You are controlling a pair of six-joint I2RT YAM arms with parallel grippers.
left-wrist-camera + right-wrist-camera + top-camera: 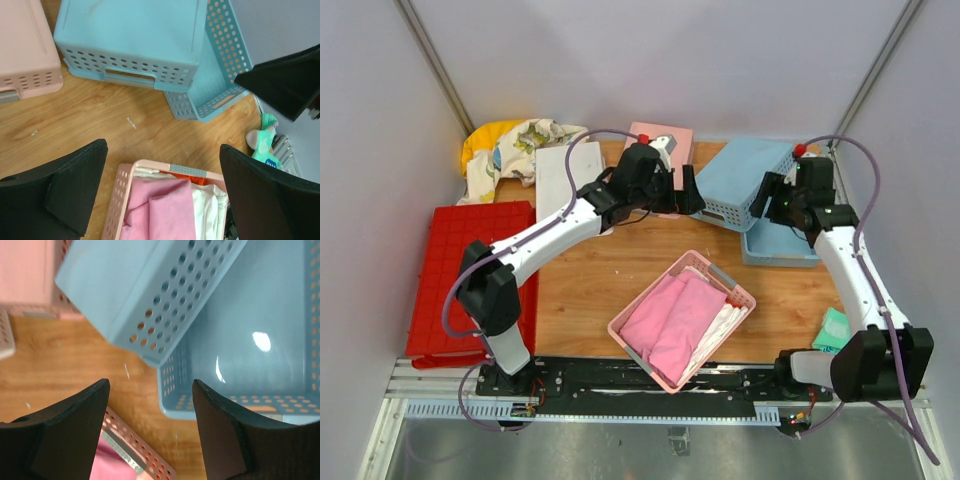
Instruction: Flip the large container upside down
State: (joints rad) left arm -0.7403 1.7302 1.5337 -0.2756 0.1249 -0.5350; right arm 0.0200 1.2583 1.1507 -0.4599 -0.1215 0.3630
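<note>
**Container (pixel 450 270) grid-side up at left edge of desk (pixel 590 285)**

Your red container lies flat along the desk's left edge, with its square-grid ribbed underside facing up. Your left arm's elbow crosses it in the top view. Your left pincer (pixel 162 145) is well apart from it, spread wide and empty over bare wood between an overturned light-blue basket (pixel 130 30) and a pink basket (pixel 150 167) of pink cloth (pixel 160 210). Your right pincer (pixel 150 382) is also spread and empty, above the blue baskets.

My gripper (pixel 150 386) hangs wide apart over wood table (pixel 60 360); overturned blue basket (pixel 135 285) overlaps upright blue basket (pixel 250 340); pink basket (pixel 145 462) corner below.
</note>
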